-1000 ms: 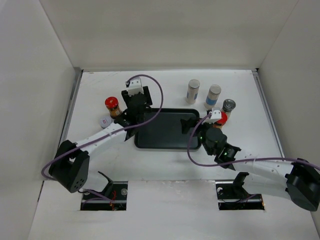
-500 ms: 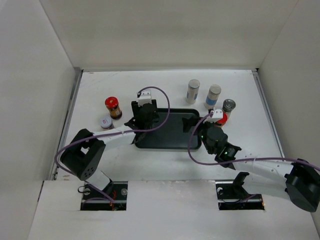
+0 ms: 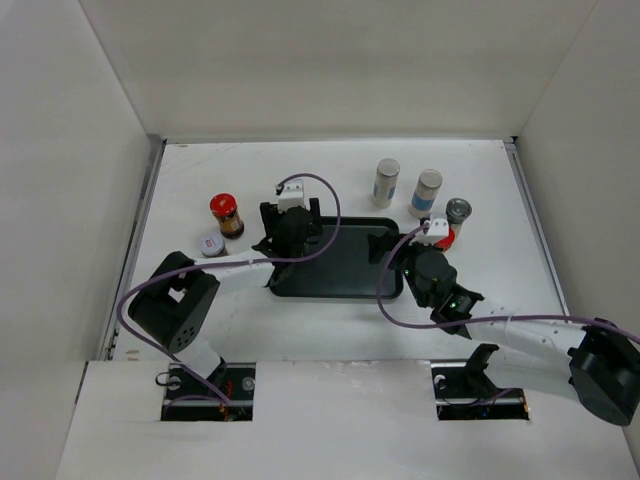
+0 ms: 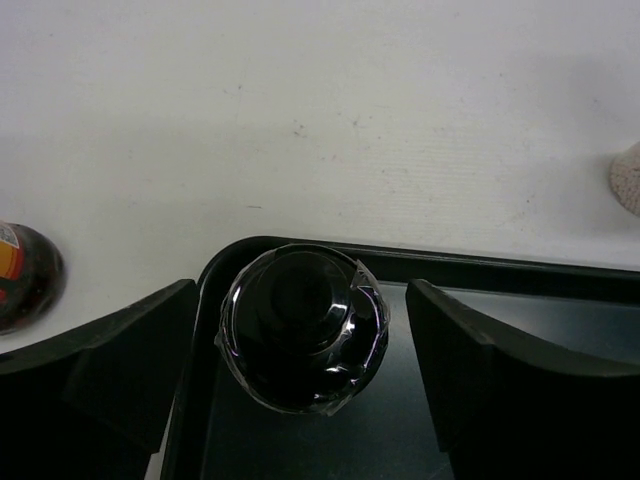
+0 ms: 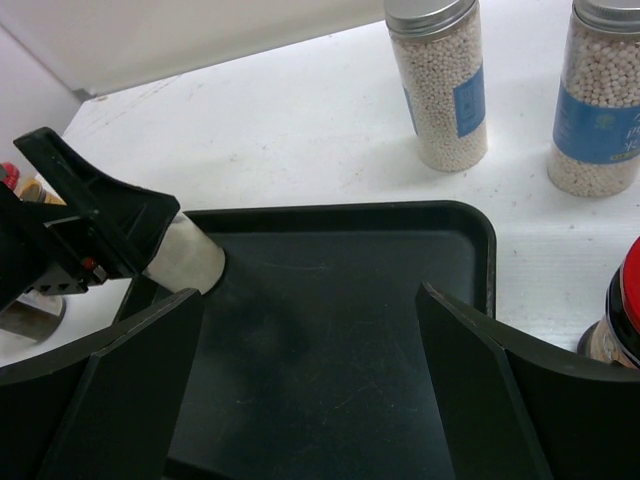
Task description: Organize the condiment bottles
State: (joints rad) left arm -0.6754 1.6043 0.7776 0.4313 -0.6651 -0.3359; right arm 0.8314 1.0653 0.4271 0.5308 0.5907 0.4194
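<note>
A black-capped bottle (image 4: pixel 303 325) stands in the far left corner of the black tray (image 3: pixel 340 280). My left gripper (image 4: pixel 300 295) is open around it, with a gap on each side of the cap. In the right wrist view its pale body (image 5: pixel 187 258) shows under the left gripper (image 5: pixel 80 225). My right gripper (image 5: pixel 310 295) is open and empty over the tray's right half. Two white cylinders with blue labels (image 3: pixel 386 182) (image 3: pixel 426 192), a silver-lidded jar (image 3: pixel 457 211) and a red-lidded jar (image 3: pixel 444 237) stand beyond the tray's right end.
A second red-lidded brown jar (image 3: pixel 225 213) and a white-lidded jar (image 3: pixel 211 243) stand left of the tray. White walls enclose the table on three sides. The right arm's wrist partly hides the red-lidded jar by the tray's right rim (image 5: pixel 488 250).
The left arm came down over the tray's far left corner, and its jaws have now spread apart from the black-capped bottle. The right arm barely moved.
</note>
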